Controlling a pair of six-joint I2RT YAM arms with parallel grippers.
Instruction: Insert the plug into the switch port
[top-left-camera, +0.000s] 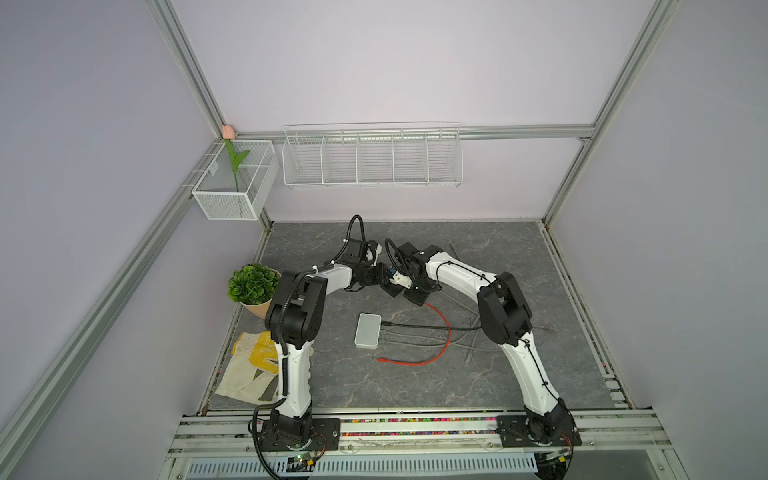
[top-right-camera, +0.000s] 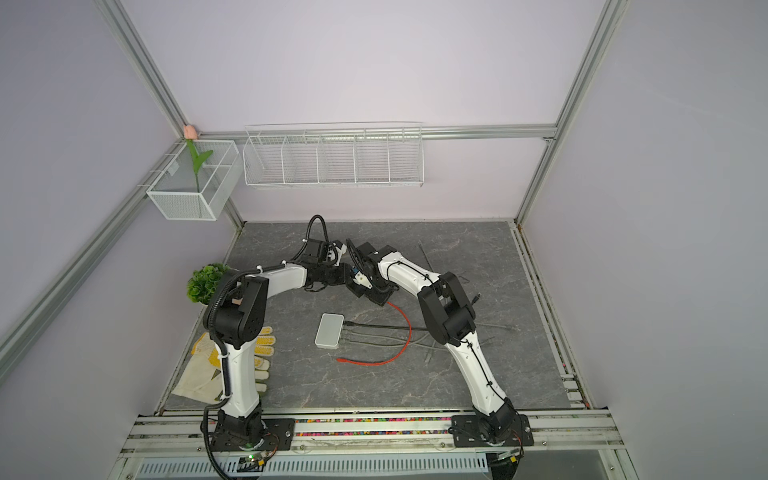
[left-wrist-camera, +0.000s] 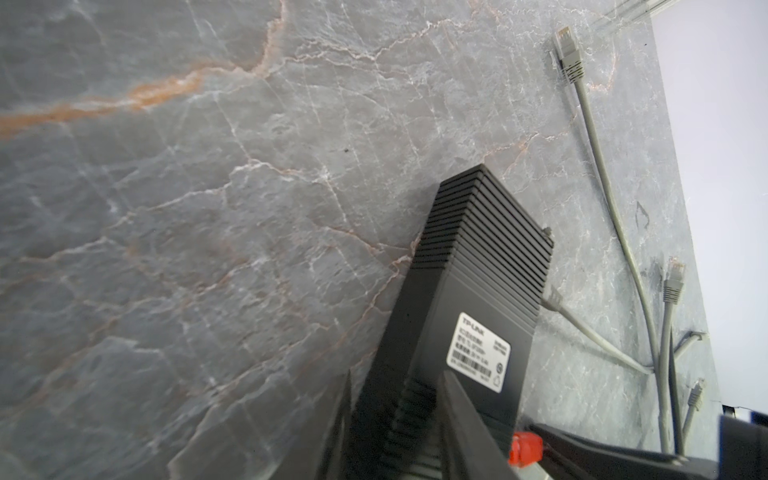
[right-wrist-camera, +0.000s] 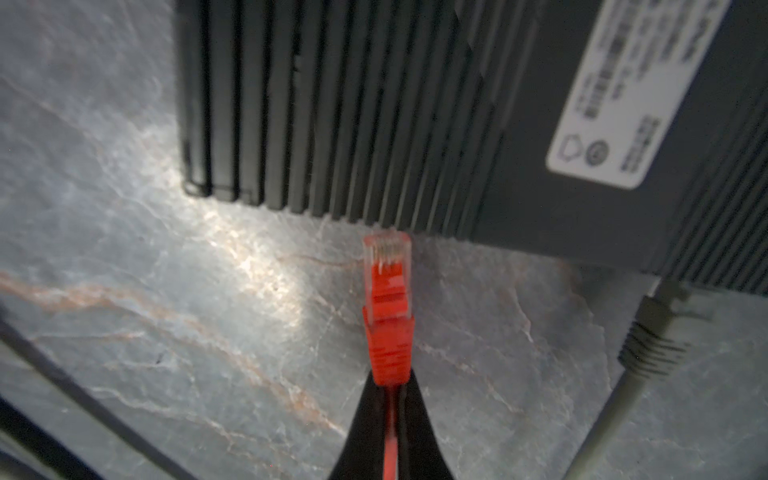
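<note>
Plug (right-wrist-camera: 387, 266) sits just short of the switch's (right-wrist-camera: 374, 104) ribbed face, above the tabletop (right-wrist-camera: 166, 291), pinched at its boot's tail by the closed right hand (right-wrist-camera: 388, 390). Left hand (left-wrist-camera: 399, 411) clamps the switch on edge. Risk: no port is visible ahead, so the plug may butt the ribs and pivot in the grip.

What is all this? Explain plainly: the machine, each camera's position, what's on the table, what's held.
Two robot arms with pincer grippers work over a stone table. Two pictures look down from overhead; two come from cameras on the wrists. On the table lie a white box, grey cables, gloves and a potted plant. The right gripper is shut on a red plug, its tip near a black switch. The left gripper straddles that switch; how tightly, I cannot tell.
</note>
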